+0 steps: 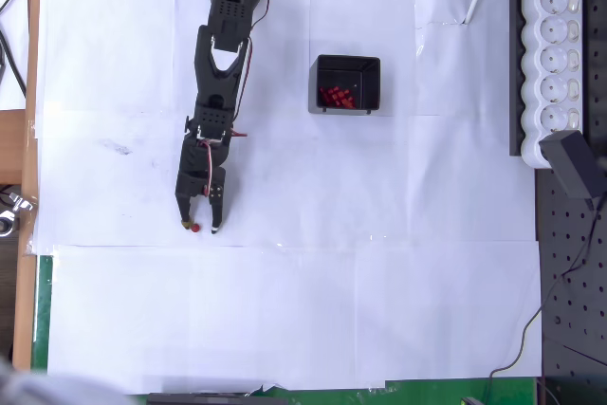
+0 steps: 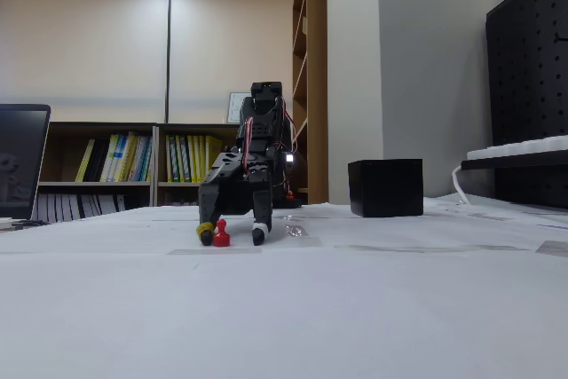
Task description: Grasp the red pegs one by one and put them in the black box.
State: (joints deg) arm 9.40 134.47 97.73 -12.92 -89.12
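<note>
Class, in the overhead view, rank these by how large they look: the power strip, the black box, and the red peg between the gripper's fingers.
Largest to smallest:
1. Power strip
2. Black box
3. Red peg, a mere dot between the open fingers of the gripper

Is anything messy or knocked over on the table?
Nothing looks wrong. One red peg stands upright on the white paper between the open fingers of the hand. The other red pegs lie piled inside the black box, which sits level.
</note>
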